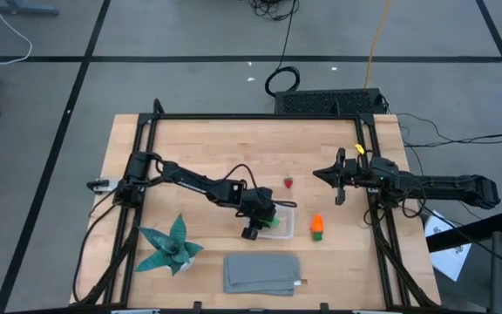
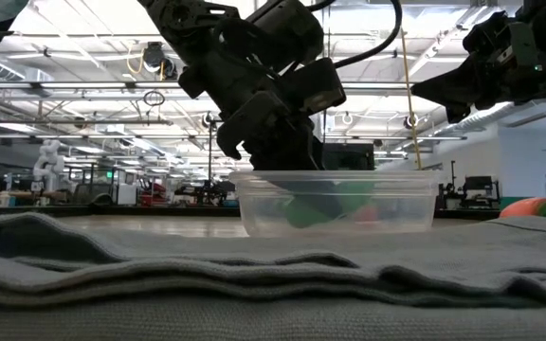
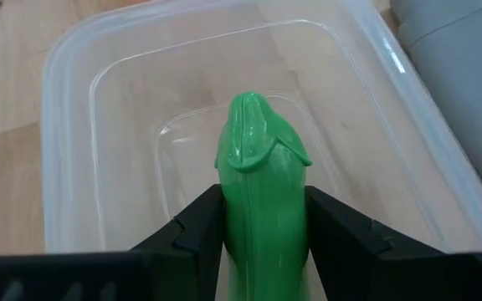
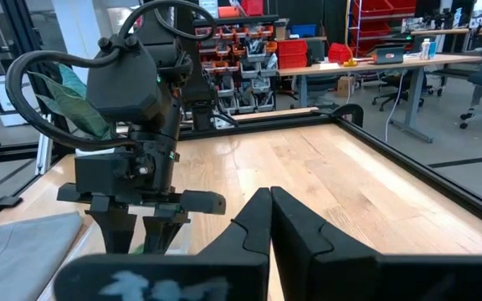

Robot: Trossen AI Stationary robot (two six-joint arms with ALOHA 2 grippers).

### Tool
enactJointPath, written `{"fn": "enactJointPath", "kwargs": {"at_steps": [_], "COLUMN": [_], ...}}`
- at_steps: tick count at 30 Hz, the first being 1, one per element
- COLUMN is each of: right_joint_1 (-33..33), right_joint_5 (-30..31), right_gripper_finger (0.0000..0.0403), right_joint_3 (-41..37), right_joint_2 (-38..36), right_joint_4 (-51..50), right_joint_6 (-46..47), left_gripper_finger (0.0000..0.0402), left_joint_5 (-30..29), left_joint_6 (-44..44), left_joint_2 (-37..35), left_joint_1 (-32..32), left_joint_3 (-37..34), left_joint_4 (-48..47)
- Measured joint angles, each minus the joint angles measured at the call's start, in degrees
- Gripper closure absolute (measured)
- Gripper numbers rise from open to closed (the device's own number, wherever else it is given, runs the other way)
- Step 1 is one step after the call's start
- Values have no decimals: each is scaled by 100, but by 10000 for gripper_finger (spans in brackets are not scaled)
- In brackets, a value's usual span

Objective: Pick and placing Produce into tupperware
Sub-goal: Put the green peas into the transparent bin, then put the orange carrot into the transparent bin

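While your left gripper (image 3: pixel 262 230) clamps its fingers on one glossy green pod (image 3: pixel 262 176) over the clear rounded tupperware (image 3: pixel 74 125), your right gripper's (image 4: pixel 270 221) fingers sit together.

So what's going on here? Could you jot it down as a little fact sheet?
left end effector: shut on the green pod, holding it inside the tupperware
right end effector: shut, empty, waiting above the table's right side
strawberry: on the table, outside the tupperware
carrot: on the table, right of the tupperware
grey cloth: flat, at the near edge
teal leaf plant: left of the cloth
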Motion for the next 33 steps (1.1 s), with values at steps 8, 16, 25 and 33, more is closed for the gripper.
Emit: {"fn": "enactJointPath", "kwargs": {"at_steps": [8,16,25,33], "right_joint_1": [0,0,0,0], "right_joint_5": [0,0,0,0], "right_gripper_finger": [403,403,403,403], "right_joint_3": [0,0,0,0], "right_joint_2": [0,0,0,-2], "right_joint_4": [2,2,2,2], "right_joint_6": [0,2,2,2], "left_gripper_finger": [252,252,204,197], "left_joint_5": [72,102,202,17], "left_joint_6": [-52,-142,-148,-53], "left_joint_2": [0,0,0,0], "left_joint_1": [0,0,7,3], "left_joint_3": [0,0,0,0], "left_joint_4": [1,-8,-55,-33]}}
